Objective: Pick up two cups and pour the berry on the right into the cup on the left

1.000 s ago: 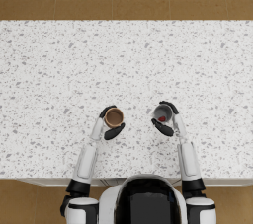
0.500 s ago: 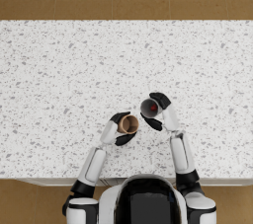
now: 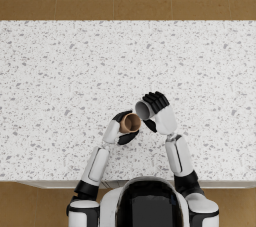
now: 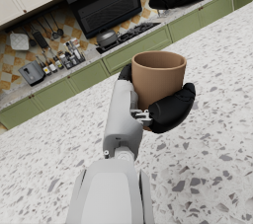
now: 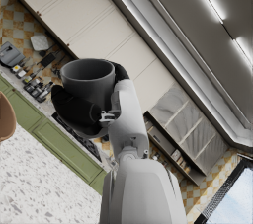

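1. The right hand has tipped its dark cup onto its side since half a second ago, mouth toward the brown cup.
2. The left hand has its fingers wrapped around the brown cup, upright above the speckled worktop.
3. The berry cannot be seen.

Both white arms reach forward and angle inward over the speckled countertop. The left hand grips an upright brown cup; the right hand (raised slightly higher, apparently) holds a tilted dark grey cup.
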Controlling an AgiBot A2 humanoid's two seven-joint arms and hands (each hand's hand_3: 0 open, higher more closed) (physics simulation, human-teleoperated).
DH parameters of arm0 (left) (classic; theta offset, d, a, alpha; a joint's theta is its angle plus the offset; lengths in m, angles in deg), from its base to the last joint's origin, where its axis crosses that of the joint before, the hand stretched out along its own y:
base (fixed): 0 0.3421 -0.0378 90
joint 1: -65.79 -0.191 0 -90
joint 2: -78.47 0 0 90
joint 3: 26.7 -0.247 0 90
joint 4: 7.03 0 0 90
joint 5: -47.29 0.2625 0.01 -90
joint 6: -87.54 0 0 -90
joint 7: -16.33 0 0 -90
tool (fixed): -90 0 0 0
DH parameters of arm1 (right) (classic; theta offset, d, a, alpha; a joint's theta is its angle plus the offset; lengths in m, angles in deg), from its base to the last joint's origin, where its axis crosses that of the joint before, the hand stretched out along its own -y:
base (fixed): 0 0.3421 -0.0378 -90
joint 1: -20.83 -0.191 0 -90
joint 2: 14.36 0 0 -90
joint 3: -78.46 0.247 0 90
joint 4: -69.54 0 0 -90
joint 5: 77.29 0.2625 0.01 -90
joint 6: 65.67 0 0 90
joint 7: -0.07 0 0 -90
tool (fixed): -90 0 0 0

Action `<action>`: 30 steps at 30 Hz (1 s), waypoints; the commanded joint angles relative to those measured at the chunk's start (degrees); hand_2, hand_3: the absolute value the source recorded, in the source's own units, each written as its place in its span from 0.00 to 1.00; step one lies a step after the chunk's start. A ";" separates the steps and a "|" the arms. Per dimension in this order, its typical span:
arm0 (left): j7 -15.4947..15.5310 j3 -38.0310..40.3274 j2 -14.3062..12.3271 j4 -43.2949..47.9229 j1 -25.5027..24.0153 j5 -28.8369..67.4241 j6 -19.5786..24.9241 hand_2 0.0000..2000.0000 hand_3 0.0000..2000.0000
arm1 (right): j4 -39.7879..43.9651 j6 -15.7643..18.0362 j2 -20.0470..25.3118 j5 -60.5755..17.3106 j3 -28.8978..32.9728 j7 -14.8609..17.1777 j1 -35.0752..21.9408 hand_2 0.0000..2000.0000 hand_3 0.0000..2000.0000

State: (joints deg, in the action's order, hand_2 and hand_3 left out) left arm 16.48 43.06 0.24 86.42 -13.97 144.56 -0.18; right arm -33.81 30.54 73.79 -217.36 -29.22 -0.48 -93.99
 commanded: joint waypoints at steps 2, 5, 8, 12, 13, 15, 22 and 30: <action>0.01 0.37 -0.72 0.16 0.83 -3.04 0.00 1.00 0.64 | -1.00 -0.01 1.02 -3.68 -0.70 -0.02 -1.44 1.00 0.64; 0.00 0.47 -1.28 -1.13 1.25 -5.07 0.02 1.00 0.64 | -1.07 -0.01 1.46 -9.20 -1.35 -0.02 -1.77 1.00 0.64; -0.02 0.61 -1.41 -1.04 0.92 -5.82 0.01 1.00 0.64 | -1.19 0.02 -19.73 -14.73 -22.50 -0.02 -15.09 1.00 0.64; -0.03 1.12 -1.78 -1.58 0.83 -6.14 0.03 1.00 0.64 | -1.98 -0.18 -3.76 -22.10 -8.33 0.03 -5.33 1.00 0.64; -0.03 1.21 -1.87 -1.58 0.80 -6.17 0.01 1.00 0.64 | -2.07 -0.13 -3.59 -23.94 -8.71 0.02 -5.32 1.00 0.64; -0.03 1.59 -2.08 -1.97 0.83 -6.21 0.04 1.00 0.64 | -2.37 -0.09 -3.35 -27.61 -8.54 0.01 -5.21 1.00 0.64; -0.02 2.28 -2.86 -2.48 1.03 -6.25 0.08 1.00 0.64 | -2.42 0.08 -2.62 -40.46 -8.48 -0.06 -4.75 1.00 0.64; -0.05 3.16 -2.97 -2.50 -0.08 -6.25 0.07 1.00 0.64 | -1.81 0.15 -2.51 -48.13 -8.18 -0.07 -3.61 1.00 0.64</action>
State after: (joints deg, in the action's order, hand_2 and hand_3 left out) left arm 16.43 46.33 -2.74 83.97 -14.10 138.31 -0.10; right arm -35.60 30.68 71.32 -265.67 -37.35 -0.56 -97.57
